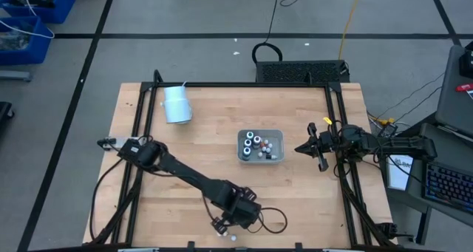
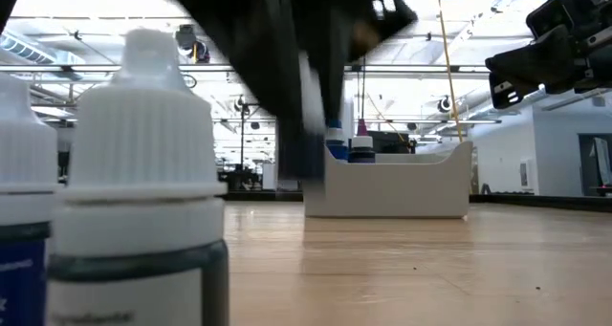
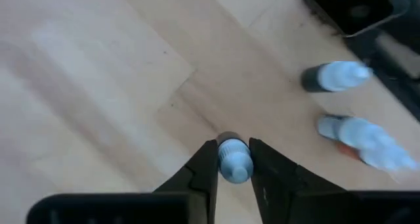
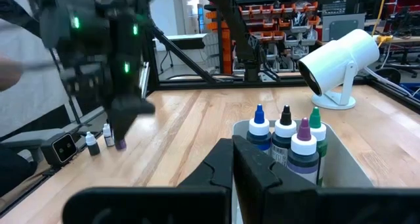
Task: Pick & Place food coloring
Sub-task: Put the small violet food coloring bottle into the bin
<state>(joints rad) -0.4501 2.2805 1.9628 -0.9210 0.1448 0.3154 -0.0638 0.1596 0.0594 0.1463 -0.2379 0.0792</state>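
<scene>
The food coloring is tiny dark bottles with white caps. Four tall ones stand in the grey tray (image 1: 260, 157) mid-table; three more bottles (image 3: 354, 135) sit at the near edge. The left gripper (image 3: 233, 163) pinches a bottle (image 3: 234, 159) by its cap there. The right gripper (image 4: 233, 163) is closed, empty, beside the tray. Wooden table (image 1: 222, 156), big workshop behind.

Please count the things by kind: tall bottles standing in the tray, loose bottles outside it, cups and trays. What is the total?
Tall bottles in the tray: 4
Loose bottles: 4, one bottle in the left pincer, three on the table
Cup: 1
Tray: 1
Total: 10
</scene>
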